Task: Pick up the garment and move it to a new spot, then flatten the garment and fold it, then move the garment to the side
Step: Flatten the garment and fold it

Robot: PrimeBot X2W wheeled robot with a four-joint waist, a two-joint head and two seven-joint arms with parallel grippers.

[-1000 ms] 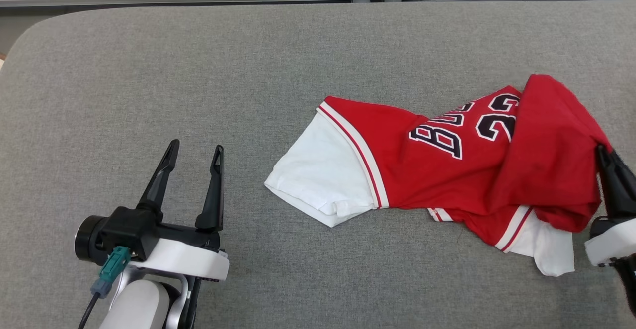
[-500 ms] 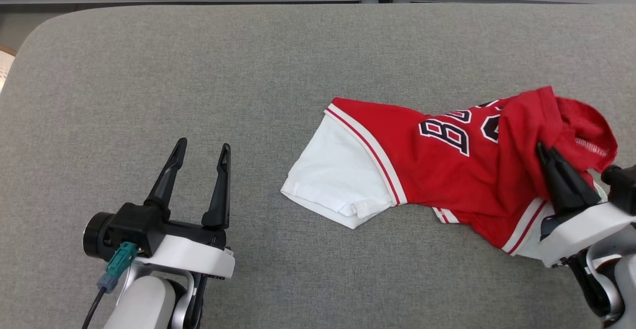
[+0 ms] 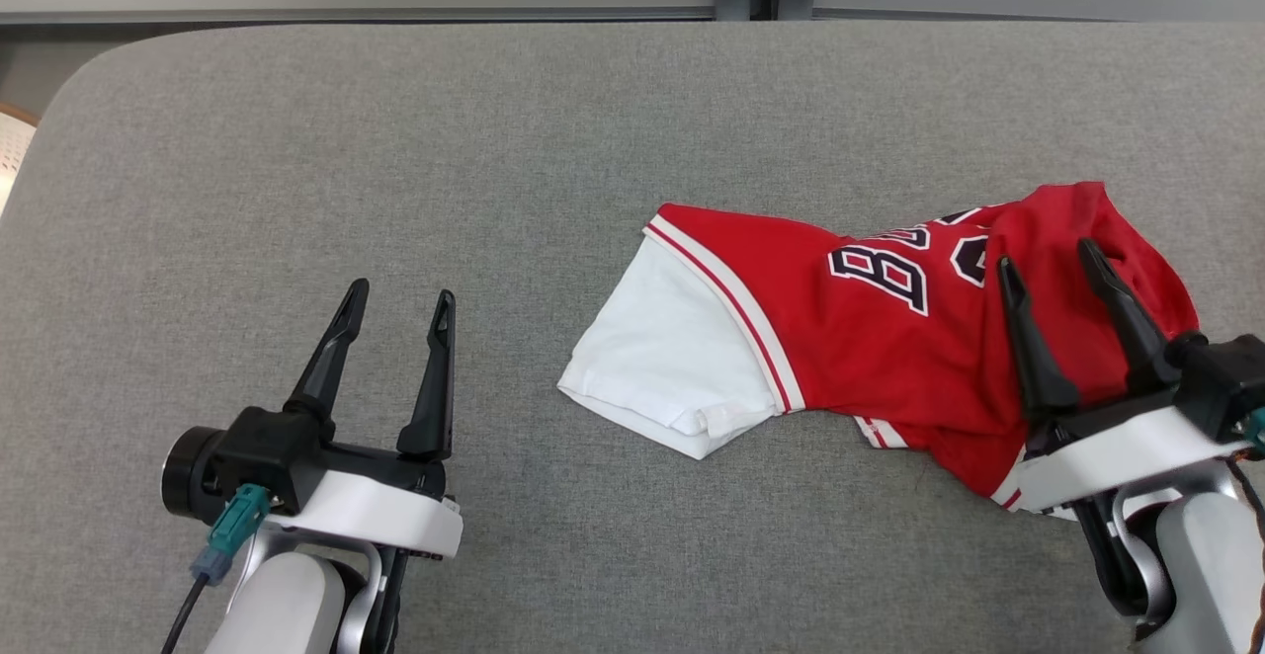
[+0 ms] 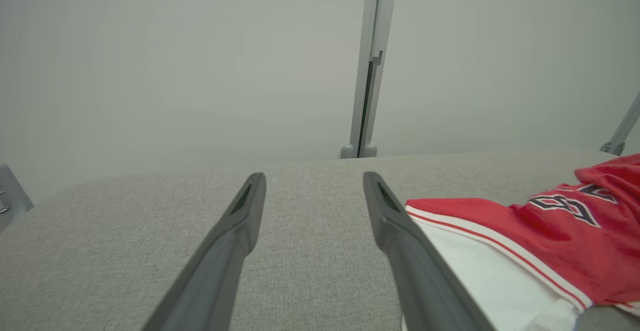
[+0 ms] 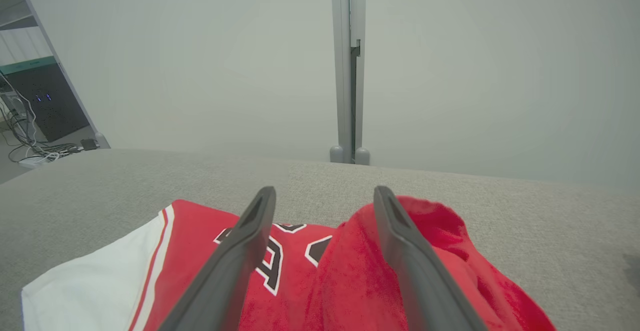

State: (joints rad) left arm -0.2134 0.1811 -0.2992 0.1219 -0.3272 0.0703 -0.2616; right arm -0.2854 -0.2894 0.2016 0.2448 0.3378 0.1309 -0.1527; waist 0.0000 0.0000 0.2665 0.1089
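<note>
While the jersey [image 3: 870, 338] lies crumpled at three o'clock on the grey tabletop [image 3: 395, 140], right end effector [image 3: 1045, 254] spread wide over its bunched red end, left end effector [image 3: 401, 289] wide and empty, eight o'clock, well apart.

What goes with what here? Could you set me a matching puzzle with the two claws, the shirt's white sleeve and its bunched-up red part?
Things:
1. left gripper
2. right gripper
3. white sleeve
4. red fold

States:
A. open, over the jersey
B. heaped at the jersey's right end
C. open, over bare grey table
D. lying flat at the jersey's left end

Pairs: 1-C, 2-A, 3-D, 4-B.
</note>
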